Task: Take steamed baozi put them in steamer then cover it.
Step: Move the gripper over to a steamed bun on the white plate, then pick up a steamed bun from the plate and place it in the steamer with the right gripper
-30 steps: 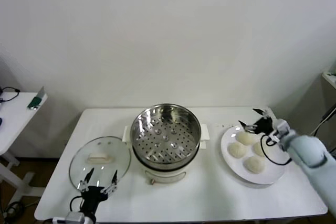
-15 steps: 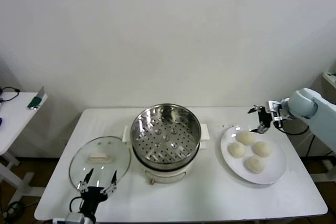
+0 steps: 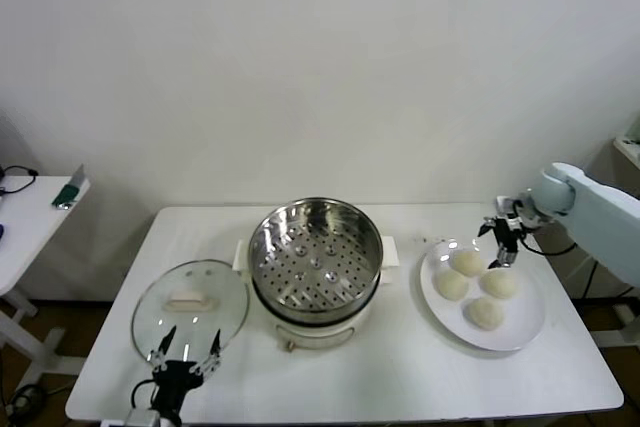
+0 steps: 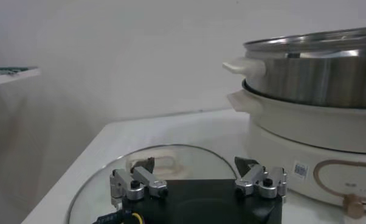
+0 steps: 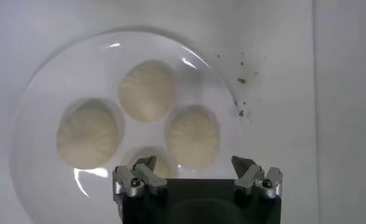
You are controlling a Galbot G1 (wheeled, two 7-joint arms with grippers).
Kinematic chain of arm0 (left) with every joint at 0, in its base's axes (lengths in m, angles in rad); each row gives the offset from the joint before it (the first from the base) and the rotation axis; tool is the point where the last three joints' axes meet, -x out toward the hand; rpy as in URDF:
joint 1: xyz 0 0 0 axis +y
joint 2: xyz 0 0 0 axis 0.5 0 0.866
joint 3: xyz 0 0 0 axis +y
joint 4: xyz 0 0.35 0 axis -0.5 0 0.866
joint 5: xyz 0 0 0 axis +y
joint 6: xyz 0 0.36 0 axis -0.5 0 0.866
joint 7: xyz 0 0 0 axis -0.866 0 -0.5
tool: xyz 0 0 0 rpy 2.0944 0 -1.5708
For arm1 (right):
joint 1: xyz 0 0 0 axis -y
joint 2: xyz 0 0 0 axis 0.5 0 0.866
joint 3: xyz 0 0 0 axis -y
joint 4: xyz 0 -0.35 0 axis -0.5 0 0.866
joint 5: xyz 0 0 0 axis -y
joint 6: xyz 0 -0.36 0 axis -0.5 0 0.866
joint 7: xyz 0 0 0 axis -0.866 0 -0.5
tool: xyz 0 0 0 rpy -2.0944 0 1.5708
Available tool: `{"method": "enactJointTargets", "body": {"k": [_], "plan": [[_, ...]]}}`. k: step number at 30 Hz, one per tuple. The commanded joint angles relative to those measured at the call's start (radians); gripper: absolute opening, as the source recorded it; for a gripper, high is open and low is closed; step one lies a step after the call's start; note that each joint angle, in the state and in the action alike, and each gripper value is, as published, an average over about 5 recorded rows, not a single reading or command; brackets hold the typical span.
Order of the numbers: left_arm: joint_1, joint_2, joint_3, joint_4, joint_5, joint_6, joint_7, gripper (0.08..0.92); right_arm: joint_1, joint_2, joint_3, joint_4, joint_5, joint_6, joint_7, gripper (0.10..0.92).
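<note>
The step in hand is judged to be the first pick: the right gripper [image 3: 502, 243] hangs over the far edge of the plate [image 3: 527, 332], jaws spread wide and empty. To do it well, lower the jaws straight down so that they straddle one single bun, preferably the bun on the plate's far side [image 3: 467, 263], which lies nearest the jaws. Close gently on its flanks; the dough is judged soft and apt to dent. Keep the fingers clear of the neighbouring buns, which lie close together.

The steamed baozi [image 5: 149, 90], four in all, sit clustered on the plate, to the right of the steamer [image 3: 316, 265]. The steamer's perforated tray is bare; no bun is in it yet.

The cover [image 3: 190, 307] lies flat on the table to the left of the steamer. The left gripper [image 3: 185, 351] waits at the cover's near rim, jaws wide apart, holding nothing.
</note>
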Motion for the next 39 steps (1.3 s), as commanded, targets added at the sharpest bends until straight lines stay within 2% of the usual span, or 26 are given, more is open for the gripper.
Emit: {"method": "enactJointTargets", "body": {"k": [1,14,22,25,32,39], "plan": [[-0.003,-0.001,-0.001,0.011,0.000,-0.002,-0.002,0.823,-0.048,0.118,0.032,-0.169,-0.039,0.015,-0.020,0.823],[0.001,0.000,-0.008,0.019,-0.002,-0.007,-0.005,0.823,-0.067,0.175,0.083,-0.245,-0.092,0.016,-0.009,0.810],[0.001,0.000,-0.010,0.018,0.000,-0.007,-0.006,0.823,-0.066,0.171,0.084,-0.225,-0.102,0.014,-0.013,0.679],[0.001,-0.001,-0.010,0.020,0.001,-0.007,-0.006,0.823,-0.054,0.159,0.072,-0.197,-0.098,0.015,-0.013,0.655],[0.000,0.000,-0.008,0.019,0.004,-0.007,-0.008,0.823,0.179,0.086,-0.153,0.009,0.032,0.045,-0.019,0.645],[-0.002,0.002,-0.002,0.007,0.005,-0.003,-0.008,0.823,0.640,0.115,-0.491,0.293,0.250,0.209,-0.022,0.645]]}}
